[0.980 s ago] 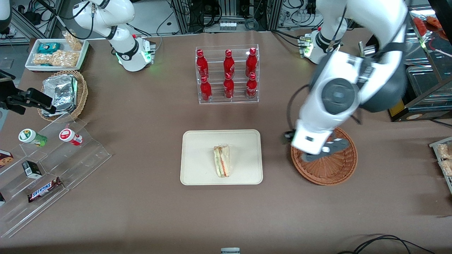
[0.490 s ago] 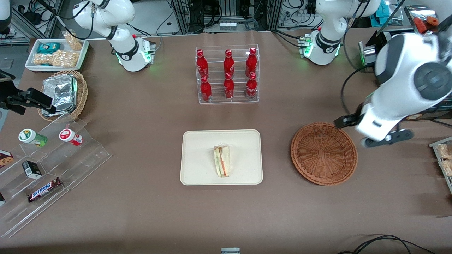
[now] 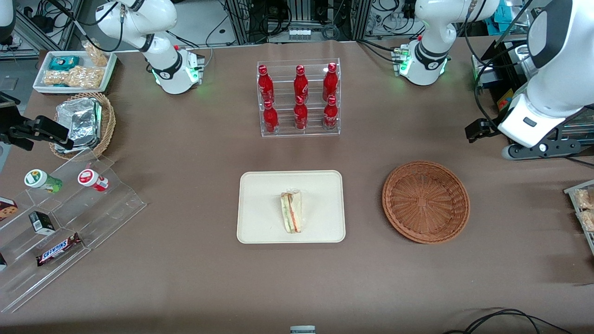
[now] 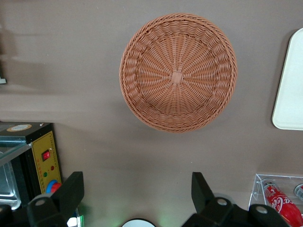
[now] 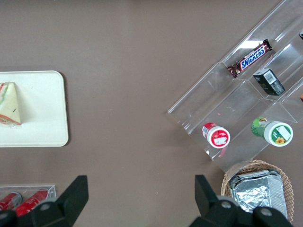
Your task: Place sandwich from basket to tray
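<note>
Spread wide and holding nothing, the left arm's end effector (image 4: 137,189) hangs high above the brown surface (image 3: 185,278) toward the working arm's end, its two dark fingers (image 4: 71,191) well apart and pointing down at bare cloth near the basket; in the front view it sits at about two o'clock from the basket, apart from it and farther from the front camera. Largest of the task's things is the cream tray (image 3: 264,218), lying flat near the middle of the surface, at nine o'clock from the basket with a clear strip of cloth between them. Next, the reddish-brown wicker basket (image 3: 441,218) rests on the surface with nothing in it, its woven spokes fully visible in the wrist view (image 4: 156,99). Smaller again, a clear rack of red bottles (image 3: 299,99) stands at twelve o'clock from the tray, farther from the front camera. Smallest, the wrapped sandwich (image 3: 291,212) lies on the tray, a little toward the tray's six o'clock edge, its narrow end pointing to six o'clock and its orange-red and green layers showing along one side.
</note>
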`<action>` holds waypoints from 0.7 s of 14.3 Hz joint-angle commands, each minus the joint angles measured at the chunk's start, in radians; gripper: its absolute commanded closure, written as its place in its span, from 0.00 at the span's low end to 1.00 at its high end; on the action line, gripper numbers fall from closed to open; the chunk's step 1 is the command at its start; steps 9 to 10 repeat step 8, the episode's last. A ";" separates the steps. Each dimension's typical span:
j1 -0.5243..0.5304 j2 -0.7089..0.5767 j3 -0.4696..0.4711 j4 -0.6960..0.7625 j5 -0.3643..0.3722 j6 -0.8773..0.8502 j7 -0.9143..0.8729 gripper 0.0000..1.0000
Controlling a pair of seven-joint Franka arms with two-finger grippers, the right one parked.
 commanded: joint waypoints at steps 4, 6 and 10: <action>-0.003 -0.058 0.086 0.022 -0.087 0.001 0.099 0.00; -0.026 -0.055 0.123 0.046 -0.097 0.006 0.119 0.00; -0.026 -0.051 0.125 0.058 -0.094 0.008 0.116 0.00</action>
